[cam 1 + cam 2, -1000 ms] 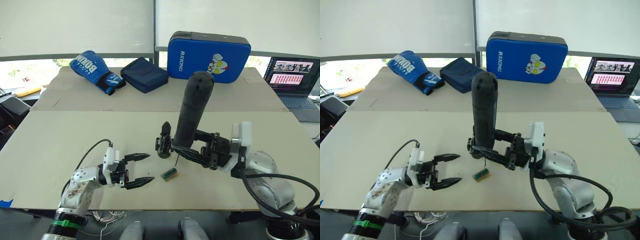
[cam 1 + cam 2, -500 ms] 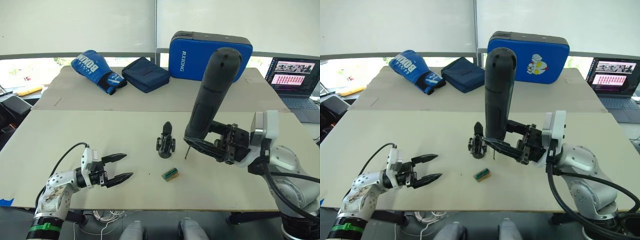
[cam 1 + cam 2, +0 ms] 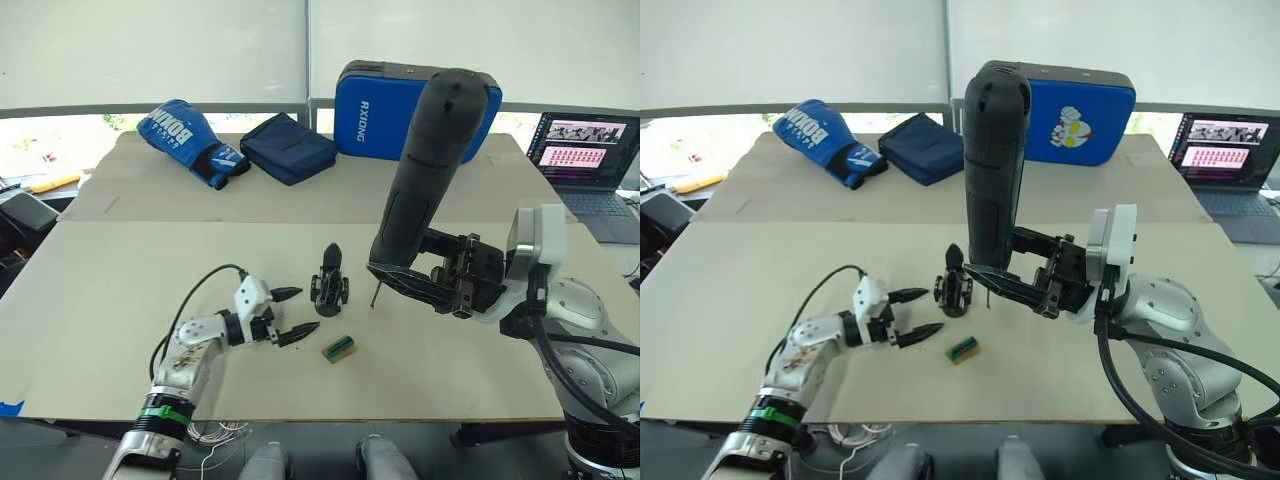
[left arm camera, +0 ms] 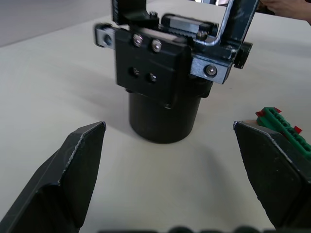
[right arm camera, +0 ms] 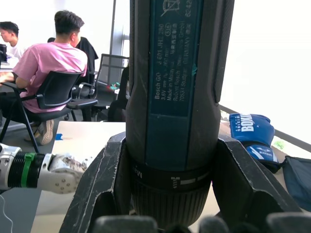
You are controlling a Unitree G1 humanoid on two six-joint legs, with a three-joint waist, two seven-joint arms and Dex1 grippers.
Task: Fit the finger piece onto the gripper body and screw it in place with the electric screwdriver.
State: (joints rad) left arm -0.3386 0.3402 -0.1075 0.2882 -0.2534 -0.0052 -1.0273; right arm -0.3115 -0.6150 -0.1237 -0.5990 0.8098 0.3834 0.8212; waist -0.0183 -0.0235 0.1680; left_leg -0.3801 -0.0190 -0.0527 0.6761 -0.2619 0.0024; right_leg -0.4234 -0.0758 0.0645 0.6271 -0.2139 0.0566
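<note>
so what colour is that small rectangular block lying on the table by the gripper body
Green on top with a tan side, the small rectangular block; clearest in the left eye view.

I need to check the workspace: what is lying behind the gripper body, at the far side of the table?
Behind the gripper body: a blue boxing glove, a folded navy pouch and a blue case, partly covered by the electric screwdriver.
</note>
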